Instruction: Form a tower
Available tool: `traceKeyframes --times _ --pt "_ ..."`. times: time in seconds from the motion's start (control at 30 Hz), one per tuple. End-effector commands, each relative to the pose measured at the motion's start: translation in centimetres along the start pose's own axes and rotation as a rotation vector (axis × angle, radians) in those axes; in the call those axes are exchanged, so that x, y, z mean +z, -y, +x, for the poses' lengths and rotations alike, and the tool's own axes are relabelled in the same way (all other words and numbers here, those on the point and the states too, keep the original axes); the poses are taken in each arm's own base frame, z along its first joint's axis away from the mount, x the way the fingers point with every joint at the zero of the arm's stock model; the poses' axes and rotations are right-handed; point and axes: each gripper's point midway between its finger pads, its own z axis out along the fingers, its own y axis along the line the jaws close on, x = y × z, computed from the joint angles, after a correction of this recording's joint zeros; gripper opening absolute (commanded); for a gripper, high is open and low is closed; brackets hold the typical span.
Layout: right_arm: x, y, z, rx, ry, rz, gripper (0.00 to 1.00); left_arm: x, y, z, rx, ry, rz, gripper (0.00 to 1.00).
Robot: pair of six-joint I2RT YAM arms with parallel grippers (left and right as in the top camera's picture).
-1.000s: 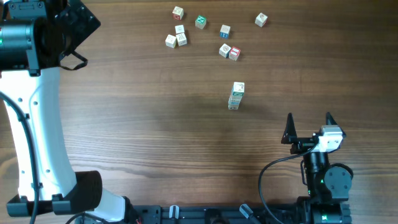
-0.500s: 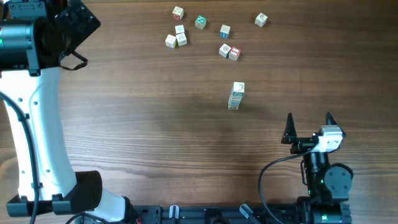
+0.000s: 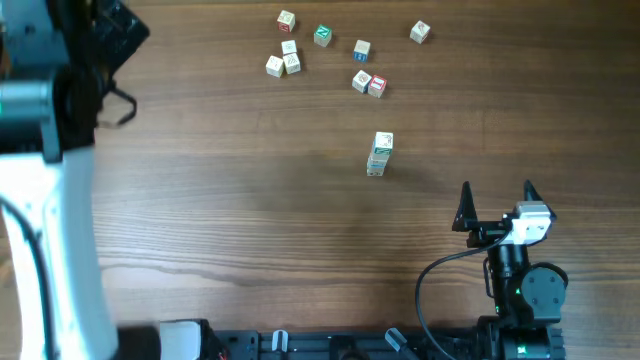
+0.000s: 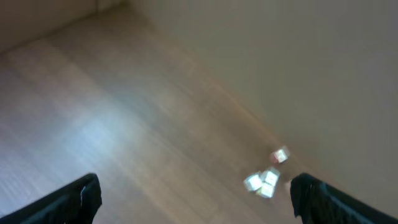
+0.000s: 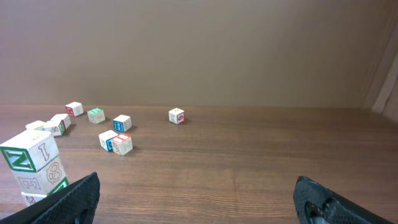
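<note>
Standing tower (image 5: 34, 168) cropped at view's corner; left claw (image 4: 193, 190) blurred.

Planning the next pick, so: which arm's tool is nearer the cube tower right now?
Right. The right tool sits open, right of the tower and nearer the robot; the left tool is far off toward the far-left corner of the table.

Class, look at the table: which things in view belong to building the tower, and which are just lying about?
Belong to the job: the tower, a stack of letter cubes; left end effector and right end effector, both open, holding nothing.
Lying about: loose cubes scattered on the table beyond the tower, none touched.
</note>
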Motion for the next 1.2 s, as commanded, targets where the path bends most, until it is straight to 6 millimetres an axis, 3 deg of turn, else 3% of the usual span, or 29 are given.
traceKeyframes --times 0.0,0.03,0.07,0.13,0.27,0.53,0.73,0.83,1.17 --pt "-0.1 -0.1 -0.3 -0.012 0.012 -0.009 1.00 -2.4 -3.9 3.0 -0.031 0.057 0.020 1.00" --pt "-0.1 -0.1 -0.2 -0.012 0.012 -0.009 1.00 -2.5 -5.1 4.6 -0.035 0.064 0.030 1.00" --pt "-0.1 -0.1 -0.3 -0.012 0.012 -0.009 1.00 -2.4 -7.2 7.7 -0.043 0.074 0.058 1.00" --pt "-0.1 -0.1 -0.3 -0.013 0.012 -0.009 1.00 -1.9 -9.6 11.9 -0.062 0.093 0.121 1.00" --pt "-0.1 -0.1 -0.3 -0.012 0.012 -0.009 1.00 -0.4 -13.7 17.7 -0.113 0.187 0.198 1.00" --pt "-0.1 -0.1 -0.2 -0.012 0.012 -0.009 1.00 1.9 -13.7 19.2 -0.198 0.455 0.414 1.00" --pt "-0.1 -0.1 -0.2 -0.013 0.012 -0.009 1.00 2.3 -14.2 20.1 0.034 0.542 0.381 1.00" --pt "-0.1 -0.1 -0.2 -0.013 0.012 -0.009 1.00 4.1 -15.5 21.8 0.044 0.494 0.328 1.00" --pt "-0.1 -0.1 -0.3 -0.013 0.012 -0.009 1.00 4.1 -14.8 22.3 0.163 0.484 0.348 1.00"
